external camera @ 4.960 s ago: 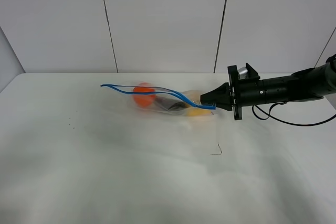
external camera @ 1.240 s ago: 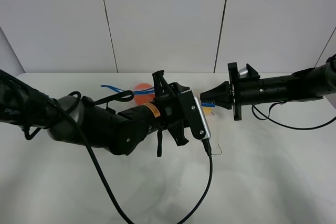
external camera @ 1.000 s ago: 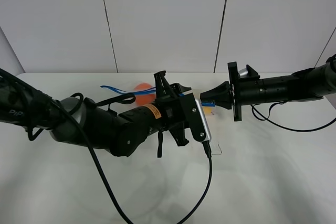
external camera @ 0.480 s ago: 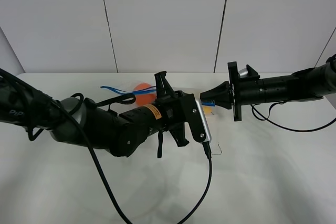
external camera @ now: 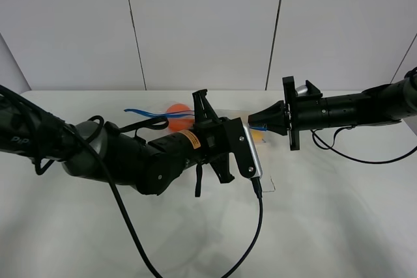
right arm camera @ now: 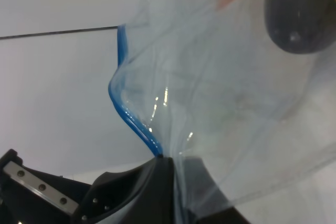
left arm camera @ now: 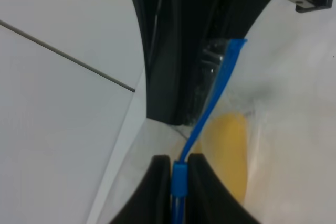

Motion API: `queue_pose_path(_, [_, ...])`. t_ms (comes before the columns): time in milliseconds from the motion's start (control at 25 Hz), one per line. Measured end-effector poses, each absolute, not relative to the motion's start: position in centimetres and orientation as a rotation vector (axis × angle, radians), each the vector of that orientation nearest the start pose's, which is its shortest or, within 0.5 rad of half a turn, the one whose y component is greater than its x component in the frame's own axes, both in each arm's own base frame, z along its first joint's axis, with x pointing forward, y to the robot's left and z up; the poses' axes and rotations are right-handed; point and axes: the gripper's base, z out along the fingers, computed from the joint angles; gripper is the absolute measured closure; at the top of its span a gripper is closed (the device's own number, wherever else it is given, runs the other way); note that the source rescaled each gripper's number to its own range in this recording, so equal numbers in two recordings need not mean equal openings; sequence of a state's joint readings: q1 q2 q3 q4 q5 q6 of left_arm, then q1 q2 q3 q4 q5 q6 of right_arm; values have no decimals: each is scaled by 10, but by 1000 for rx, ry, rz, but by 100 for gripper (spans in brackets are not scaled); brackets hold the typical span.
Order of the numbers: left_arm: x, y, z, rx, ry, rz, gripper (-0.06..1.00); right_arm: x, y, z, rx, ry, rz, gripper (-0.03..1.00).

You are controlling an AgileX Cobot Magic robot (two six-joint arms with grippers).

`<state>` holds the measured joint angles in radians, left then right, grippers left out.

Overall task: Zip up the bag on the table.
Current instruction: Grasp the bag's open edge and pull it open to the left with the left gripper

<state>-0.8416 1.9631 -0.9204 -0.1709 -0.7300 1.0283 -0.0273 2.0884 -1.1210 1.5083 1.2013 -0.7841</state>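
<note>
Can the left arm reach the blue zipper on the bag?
Looks like yes: the left pincer is shut right on the blue zip strip, with nothing in between. The right pincer grips the bag at its end.

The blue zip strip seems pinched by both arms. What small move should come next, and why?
Probably the left fingers should slide along the blue zip strip, away from the right fingers. They are shut on it close to the end the right fingers hold, and the stretch toward the orange item looks parted.
</note>
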Motion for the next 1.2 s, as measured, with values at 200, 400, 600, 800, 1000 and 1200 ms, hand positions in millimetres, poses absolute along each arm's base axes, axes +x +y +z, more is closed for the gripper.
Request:
queue_pose_path(200, [270, -287, 156, 1352, 1197, 175, 94, 369, 75, 141, 341, 2446, 1776, 96])
queue_pose_path(400, [269, -285, 154, 1370, 1184, 229, 94, 369, 75, 141, 341, 2446, 1776, 96])
queue_pose_path(600, [271, -280, 155, 1355, 1185, 315, 94, 370, 75, 142, 351, 2433, 1783, 96])
queue_pose_path(800, [271, -271, 165, 1317, 1221, 367, 94, 369, 75, 144, 342, 2426, 1810, 96])
queue_pose_path(1000, [270, -257, 167, 1301, 1243, 403, 94, 369, 76, 144, 339, 2425, 1813, 96])
queue_pose_path(1200, [273, -239, 158, 1303, 1276, 450, 94, 369, 75, 144, 338, 2430, 1806, 96])
